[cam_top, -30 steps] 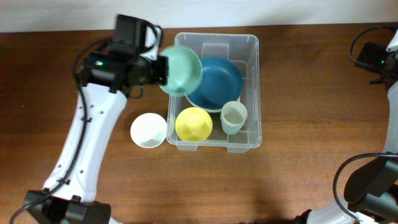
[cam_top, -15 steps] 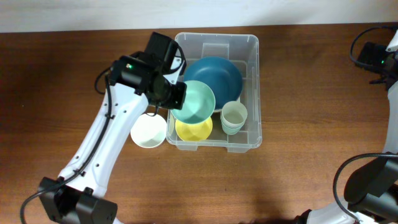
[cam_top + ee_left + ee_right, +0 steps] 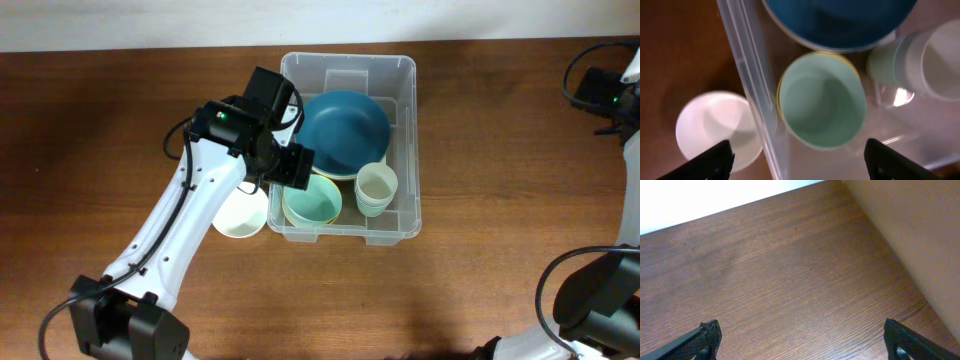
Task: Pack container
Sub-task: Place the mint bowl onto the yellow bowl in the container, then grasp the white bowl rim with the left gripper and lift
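The container (image 3: pixel 348 57) stands mid-table (image 3: pixel 500 280), long side running far to near. Nesting saves room inside it: the mint bowl (image 3: pixel 312 200) sits mouth up in the yellow bowl (image 3: pixel 840 55) at the near left corner, so only a thin yellow rim shows around it. The blue bowl (image 3: pixel 345 125) fills the far half, and stacked cups (image 3: pixel 376 188) take the near right corner, just beside the mint bowl. One white bowl (image 3: pixel 238 215) lies outside, on the table against the container's left wall.

The left end effector (image 3: pixel 802 160) hangs just to the far left of the mint bowl. Its fingers are spread wide, though narrower than the bowl's rim, and nothing sits between them; they touch neither bowl nor wall. That stance suggests the mint bowl rests on its own, and the white bowl looks like the next piece to pack, probably stacking into the mint one.

The right end effector (image 3: pixel 802 342) waits at the far right over bare table, jaws wide apart and empty, well clear of the container, leaving the left arm free to work.
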Motion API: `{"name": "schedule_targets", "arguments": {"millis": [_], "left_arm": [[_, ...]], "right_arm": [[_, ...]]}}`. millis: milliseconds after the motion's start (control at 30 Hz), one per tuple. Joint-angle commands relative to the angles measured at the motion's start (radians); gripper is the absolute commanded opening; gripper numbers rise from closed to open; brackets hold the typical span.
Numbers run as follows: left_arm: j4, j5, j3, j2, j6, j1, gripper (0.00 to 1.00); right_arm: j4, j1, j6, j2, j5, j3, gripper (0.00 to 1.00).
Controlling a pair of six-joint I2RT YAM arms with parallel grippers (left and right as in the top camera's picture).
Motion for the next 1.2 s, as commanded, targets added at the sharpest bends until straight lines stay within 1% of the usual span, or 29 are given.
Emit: {"name": "schedule_targets", "arguments": {"millis": [0, 67, 167, 300, 467, 600, 700, 767, 900, 1033, 1167], "left_arm": [[0.034, -0.038, 0.009, -0.002, 0.008, 0.01, 0.86], [0.035, -0.092, 0.019, -0.004, -0.003, 0.028, 0.85], [0.019, -0.163, 0.02, -0.005, -0.064, 0.082, 0.85], [-0.016, -0.161, 0.018, -0.005, -0.107, 0.175, 0.83], [-0.04, -0.161, 0.001, -0.004, -0.109, 0.256, 0.82], [-0.031, -0.161, -0.073, 0.0, -0.132, 0.313, 0.82], [0.028, -0.147, -0.2, 0.0, -0.143, 0.352, 0.82], [0.102, -0.089, -0.305, 0.0, -0.142, 0.365, 0.81], [0.206, -0.021, -0.421, 0.0, -0.143, 0.368, 0.8], [0.296, -0.014, -0.513, 0.0, -0.142, 0.368, 0.79], [0.381, -0.013, -0.59, 0.0, -0.159, 0.367, 0.75]], "right_arm": [[0.002, -0.005, 0.011, 0.003, 0.012, 0.005, 0.99], [0.002, -0.005, 0.011, 0.003, 0.012, 0.005, 0.99], [0.002, -0.005, 0.011, 0.003, 0.012, 0.005, 0.99], [0.002, -0.005, 0.011, 0.003, 0.012, 0.005, 0.99], [0.002, -0.005, 0.011, 0.003, 0.012, 0.005, 0.99], [0.002, -0.005, 0.011, 0.003, 0.012, 0.005, 0.99], [0.002, -0.005, 0.011, 0.003, 0.012, 0.005, 0.99], [0.002, -0.005, 0.011, 0.003, 0.012, 0.005, 0.99], [0.002, -0.005, 0.011, 0.003, 0.012, 0.005, 0.99], [0.002, -0.005, 0.011, 0.003, 0.012, 0.005, 0.99], [0.002, -0.005, 0.011, 0.003, 0.012, 0.005, 0.99]]}}
